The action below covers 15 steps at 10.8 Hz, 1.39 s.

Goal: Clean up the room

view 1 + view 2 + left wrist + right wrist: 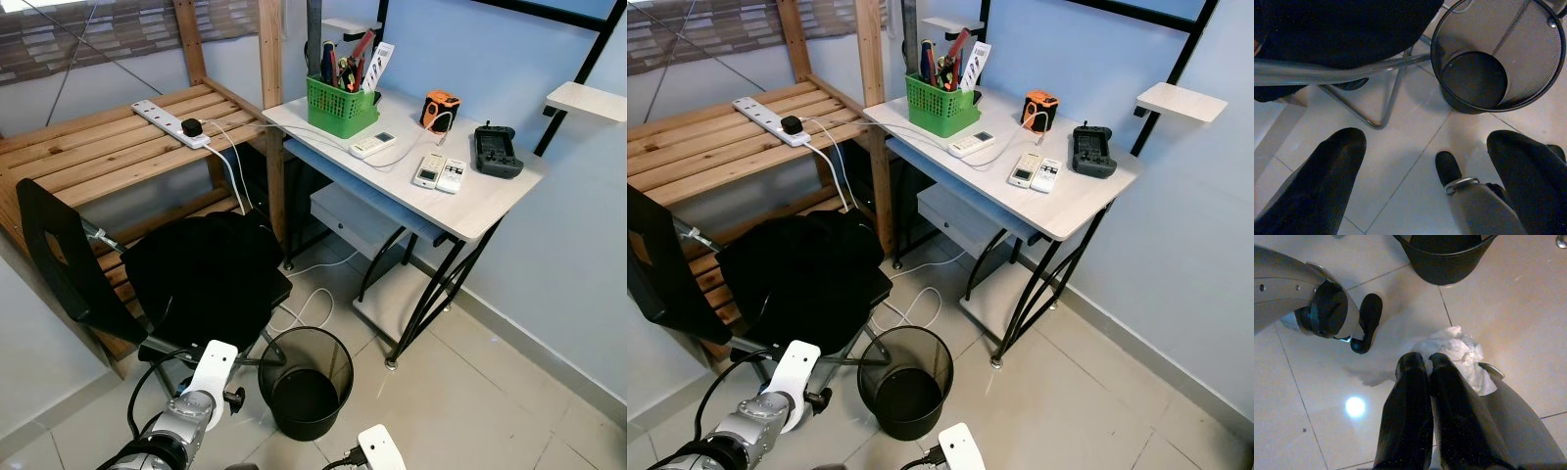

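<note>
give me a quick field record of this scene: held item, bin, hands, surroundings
held item: crumpled white tissue pinched between the right hand fingers, above the floor tiles
bin: black mesh wastebasket on the floor beside the chair, upright; nothing visible inside
left hand: open, holding nothing, pointing down at the floor near the bin
chair: black chair with dark cloth on the seat
desk: white desk holding a green basket of tools and three remotes
task state: tissue not yet in the bin

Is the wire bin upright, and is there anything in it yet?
Upright and empty. The black mesh bin stands on its base on the tiled floor, and the left wrist view shows its bare dark bottom.
</note>
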### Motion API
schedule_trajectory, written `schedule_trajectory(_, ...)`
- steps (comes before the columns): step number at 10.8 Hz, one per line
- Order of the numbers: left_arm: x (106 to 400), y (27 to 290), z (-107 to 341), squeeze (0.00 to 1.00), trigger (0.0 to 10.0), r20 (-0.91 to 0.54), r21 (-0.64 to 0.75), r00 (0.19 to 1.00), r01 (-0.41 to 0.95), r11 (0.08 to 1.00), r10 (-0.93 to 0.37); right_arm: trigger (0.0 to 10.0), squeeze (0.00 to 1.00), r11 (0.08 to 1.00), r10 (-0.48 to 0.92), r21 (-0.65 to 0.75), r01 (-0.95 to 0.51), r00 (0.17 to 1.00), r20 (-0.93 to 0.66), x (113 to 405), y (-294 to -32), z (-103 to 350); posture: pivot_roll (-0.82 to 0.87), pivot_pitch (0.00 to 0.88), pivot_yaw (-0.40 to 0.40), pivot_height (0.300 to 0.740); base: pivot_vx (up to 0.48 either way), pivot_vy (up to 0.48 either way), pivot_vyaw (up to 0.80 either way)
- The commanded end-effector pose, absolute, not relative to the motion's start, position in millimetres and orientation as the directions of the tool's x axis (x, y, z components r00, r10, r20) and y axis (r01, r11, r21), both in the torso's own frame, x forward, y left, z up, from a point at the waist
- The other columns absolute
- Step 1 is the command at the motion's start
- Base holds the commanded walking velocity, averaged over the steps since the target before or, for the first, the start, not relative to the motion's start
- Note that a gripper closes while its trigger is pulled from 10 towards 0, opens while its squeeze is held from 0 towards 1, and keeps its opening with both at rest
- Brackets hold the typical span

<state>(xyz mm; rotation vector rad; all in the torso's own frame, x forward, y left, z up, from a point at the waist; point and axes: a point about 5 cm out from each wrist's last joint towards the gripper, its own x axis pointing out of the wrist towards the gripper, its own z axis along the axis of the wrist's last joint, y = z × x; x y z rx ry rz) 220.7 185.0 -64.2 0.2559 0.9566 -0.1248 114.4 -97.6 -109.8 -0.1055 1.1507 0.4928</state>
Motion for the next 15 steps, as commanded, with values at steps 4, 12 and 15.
schedule_trajectory(4, 229.3, 182.6, -58.9, 0.0, 10.0, -0.801, 0.148, 0.599, 0.196, 0.969, 0.001, 10.0, 0.0, 0.997, -0.066, -0.077, 0.02, 0.745, -0.664, 228.8, -175.3, -56.8, 0.08, 0.0, -0.029, 0.726, 0.0, 0.0, 0.0)
schedule_trajectory(12, 232.5, 155.3, -59.4, 0.0, 10.0, -0.786, 0.058, 0.604, 0.285, 0.957, -0.132, 10.0, 0.0, 0.999, 0.013, 0.038, 0.022, 0.67, -0.742, 204.3, -158.2, -73.9, 0.07, 0.0, 0.0, 0.726, 0.0, 0.0, 0.0)
schedule_trajectory(15, 244.7, 159.8, -52.1, 0.0, 10.0, -0.767, -0.025, 0.639, 0.071, 0.997, -0.065, 10.0, 0.0, 0.911, -0.034, 0.252, 0.327, 0.667, -0.744, 216.2, -163.5, -68.4, 0.07, 0.0, 0.0, 0.726, 0.0, 0.0, 0.0)
